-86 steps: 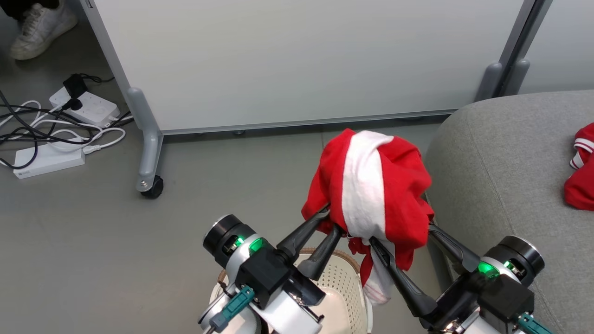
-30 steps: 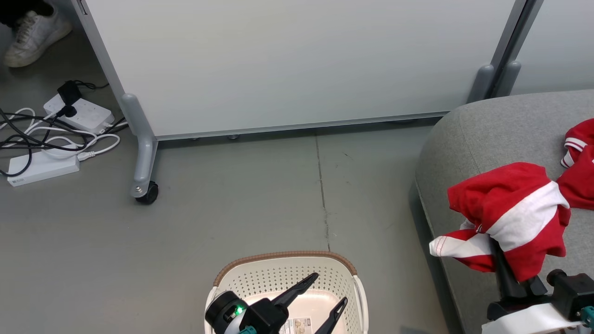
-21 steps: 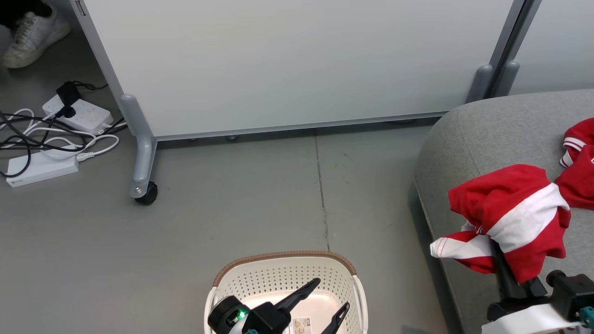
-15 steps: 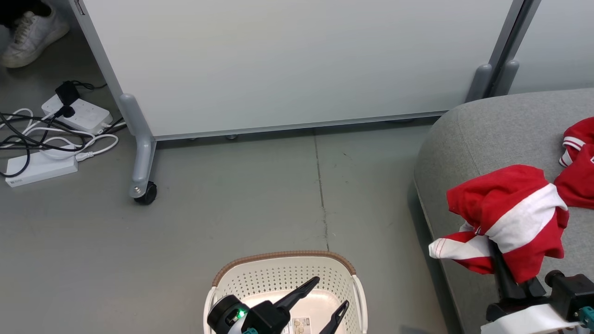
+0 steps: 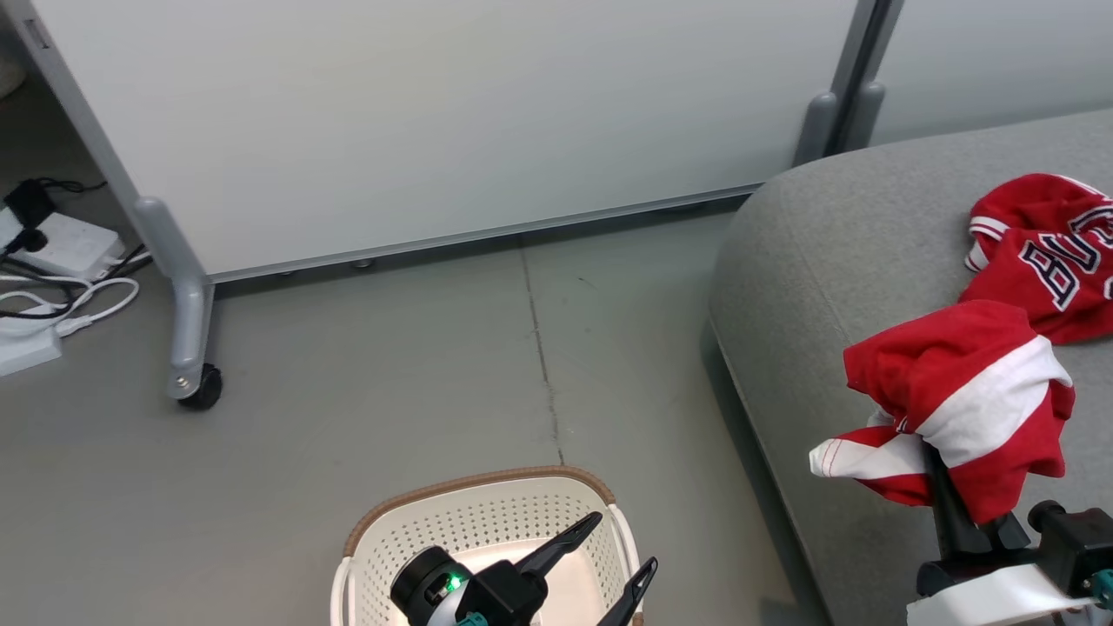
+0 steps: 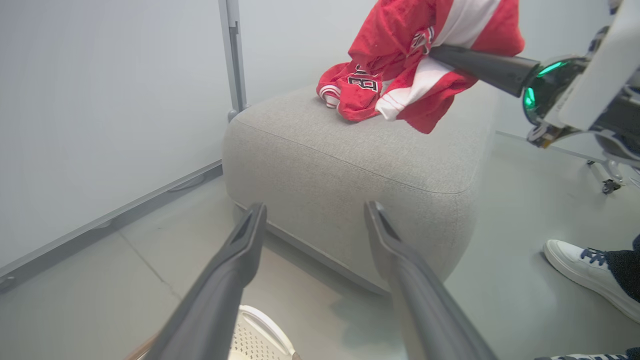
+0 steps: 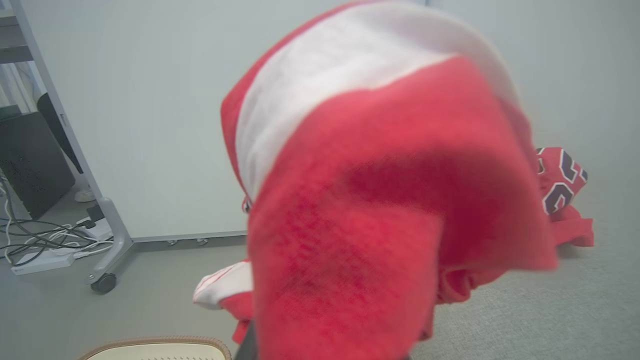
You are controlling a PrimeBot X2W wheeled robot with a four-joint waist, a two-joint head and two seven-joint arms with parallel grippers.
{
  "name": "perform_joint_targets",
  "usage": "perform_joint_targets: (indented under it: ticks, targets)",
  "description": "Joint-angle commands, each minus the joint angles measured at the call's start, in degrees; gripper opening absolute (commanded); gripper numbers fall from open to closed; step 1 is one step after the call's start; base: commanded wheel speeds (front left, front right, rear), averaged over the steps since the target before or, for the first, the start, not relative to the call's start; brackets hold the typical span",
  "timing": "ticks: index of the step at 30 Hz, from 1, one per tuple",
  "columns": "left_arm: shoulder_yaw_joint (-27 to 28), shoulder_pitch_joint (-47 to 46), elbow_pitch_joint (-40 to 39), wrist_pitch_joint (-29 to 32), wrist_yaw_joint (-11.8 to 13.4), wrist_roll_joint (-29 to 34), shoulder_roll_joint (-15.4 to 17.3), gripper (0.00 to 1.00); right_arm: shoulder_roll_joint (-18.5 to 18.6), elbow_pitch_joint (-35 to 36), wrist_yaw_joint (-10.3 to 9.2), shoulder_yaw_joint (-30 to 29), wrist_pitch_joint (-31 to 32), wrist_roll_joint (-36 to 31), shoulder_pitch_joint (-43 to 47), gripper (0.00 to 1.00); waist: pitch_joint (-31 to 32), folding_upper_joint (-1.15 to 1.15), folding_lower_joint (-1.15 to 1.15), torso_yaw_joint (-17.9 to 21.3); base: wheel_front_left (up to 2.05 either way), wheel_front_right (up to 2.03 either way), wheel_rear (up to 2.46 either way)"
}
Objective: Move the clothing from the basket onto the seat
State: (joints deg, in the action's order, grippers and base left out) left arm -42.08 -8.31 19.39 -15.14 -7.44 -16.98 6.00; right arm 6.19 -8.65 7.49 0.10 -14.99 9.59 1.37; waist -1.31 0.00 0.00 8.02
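Head view: we see the left gripper [image 5: 623, 541], jaws spread wide and empty, above the cream perforated plastic basket [image 5: 469, 522]. The right gripper [image 5: 943, 491] pinches a soft red white-striped jersey garment [image 5: 965, 400] over the large grey fabric seat [image 5: 835, 261].
Left wrist view: a second red numbered jersey [image 6: 352, 92] lies on the seat, just behind the held garment.
Right wrist view: the held garment hides the fingers from us.

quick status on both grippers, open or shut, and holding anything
left gripper: jaws open, holding nothing, above the basket
right gripper: jaws shut on the red-and-white garment, over the seat
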Motion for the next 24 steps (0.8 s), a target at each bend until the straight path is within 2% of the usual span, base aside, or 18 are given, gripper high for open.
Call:
perform_joint_targets:
  ticks: [1, 14, 21, 24]
  targets:
    - [0.08, -0.39, -0.21, 0.02, -0.06, 0.34, -0.14, 1.0, 0.63, -0.05, 0.01, 0.06, -0.32, -0.22, -0.64, 0.0, -0.82, 0.0, 0.0, 3.09, 0.0, 0.0, 0.0]
    - [0.59, -1.34, -0.8, 0.01, -0.06, 1.51, 0.35, 1.0, -0.19, 0.33, 0.01, 1.07, -0.31, 0.55, -1.0, 0.0, -2.77, 0.0, 0.0, 17.33, 0.0, 0.0, 0.0]
    - [0.24, -1.39, -1.16, 0.02, -0.06, 1.76, 0.36, 1.0, -0.53, 0.28, 0.01, 0.94, -0.31, 0.86, -0.61, 0.0, -3.33, 0.0, 0.0, 21.94, 0.0, 0.0, 0.0]
    - [-0.56, -2.29, -1.16, 0.01, -0.06, 1.6, 0.69, 1.0, -1.0, 1.07, 0.01, 0.43, -0.32, 1.05, -0.23, 0.0, -4.09, 0.0, 0.0, 22.37, 0.0, 0.0, 0.0]
